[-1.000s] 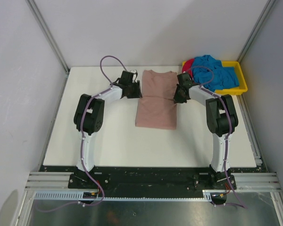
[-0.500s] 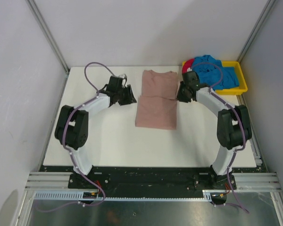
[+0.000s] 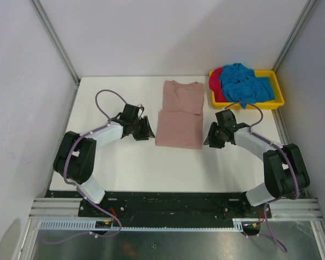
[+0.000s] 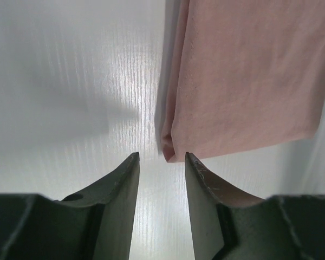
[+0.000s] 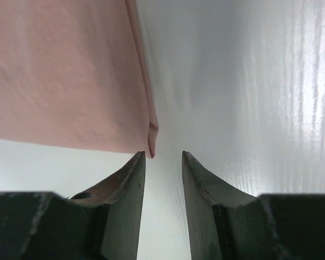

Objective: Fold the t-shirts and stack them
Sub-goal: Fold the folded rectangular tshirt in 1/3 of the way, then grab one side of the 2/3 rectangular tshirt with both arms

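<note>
White worktop (image 3: 124,162), arms at near edge. Pink t-shirt (image 3: 179,116) lies folded lengthwise at centre, with a second cross fold showing about midway. Yellow tray (image 3: 279,100) sits at the far right corner, holding a crumpled blue t-shirt (image 3: 244,84) on top of a red t-shirt (image 3: 215,81). Left pincer (image 3: 148,130) is low at the pink shirt's near left corner, fingers slightly apart, gripping nothing. Right pincer (image 3: 208,138) is at the near right corner, likewise slightly apart and empty. Wrist views: each shirt corner lies at the mouth of the gap.

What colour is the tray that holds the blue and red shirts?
The tray is bright yellow. It shows best in the top external view.
</note>
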`<move>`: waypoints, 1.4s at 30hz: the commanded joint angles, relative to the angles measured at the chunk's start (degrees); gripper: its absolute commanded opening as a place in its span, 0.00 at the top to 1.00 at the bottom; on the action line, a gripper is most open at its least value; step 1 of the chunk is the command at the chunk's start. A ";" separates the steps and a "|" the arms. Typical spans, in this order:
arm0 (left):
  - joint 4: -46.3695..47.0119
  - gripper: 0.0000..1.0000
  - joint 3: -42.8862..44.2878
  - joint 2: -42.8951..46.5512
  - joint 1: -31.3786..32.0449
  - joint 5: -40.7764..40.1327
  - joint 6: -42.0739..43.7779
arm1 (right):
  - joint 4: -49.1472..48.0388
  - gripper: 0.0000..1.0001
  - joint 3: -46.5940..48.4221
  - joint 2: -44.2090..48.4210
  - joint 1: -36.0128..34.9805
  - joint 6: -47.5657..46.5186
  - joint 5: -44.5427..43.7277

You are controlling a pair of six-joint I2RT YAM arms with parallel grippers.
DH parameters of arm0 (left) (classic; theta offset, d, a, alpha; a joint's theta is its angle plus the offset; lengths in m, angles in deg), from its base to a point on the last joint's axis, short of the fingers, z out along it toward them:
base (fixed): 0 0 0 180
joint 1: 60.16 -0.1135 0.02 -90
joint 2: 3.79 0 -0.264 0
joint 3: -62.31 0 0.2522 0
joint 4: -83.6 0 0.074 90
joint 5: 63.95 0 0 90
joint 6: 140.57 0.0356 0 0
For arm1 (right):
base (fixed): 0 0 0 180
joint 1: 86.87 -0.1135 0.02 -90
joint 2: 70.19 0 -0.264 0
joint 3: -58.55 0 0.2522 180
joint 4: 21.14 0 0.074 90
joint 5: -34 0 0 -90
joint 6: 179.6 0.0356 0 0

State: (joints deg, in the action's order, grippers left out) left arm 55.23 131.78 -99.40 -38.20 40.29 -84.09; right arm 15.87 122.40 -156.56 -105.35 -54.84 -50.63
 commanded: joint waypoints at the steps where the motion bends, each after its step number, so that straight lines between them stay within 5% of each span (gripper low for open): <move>1: 1.19 0.57 -0.94 2.70 0.42 0.97 -1.10 | -5.10 0.61 -1.00 2.64 -1.59 2.77 2.00; 42: 1.69 0.57 -0.20 -1.75 5.71 -1.04 -4.23 | -6.89 0.69 -1.92 -6.61 -5.51 4.04 -2.14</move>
State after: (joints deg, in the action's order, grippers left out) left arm 55.60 129.35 -99.97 -33.28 40.20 -86.80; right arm 9.31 120.74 -162.18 -110.64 -50.95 -51.64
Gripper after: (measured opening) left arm 0.429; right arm 0.314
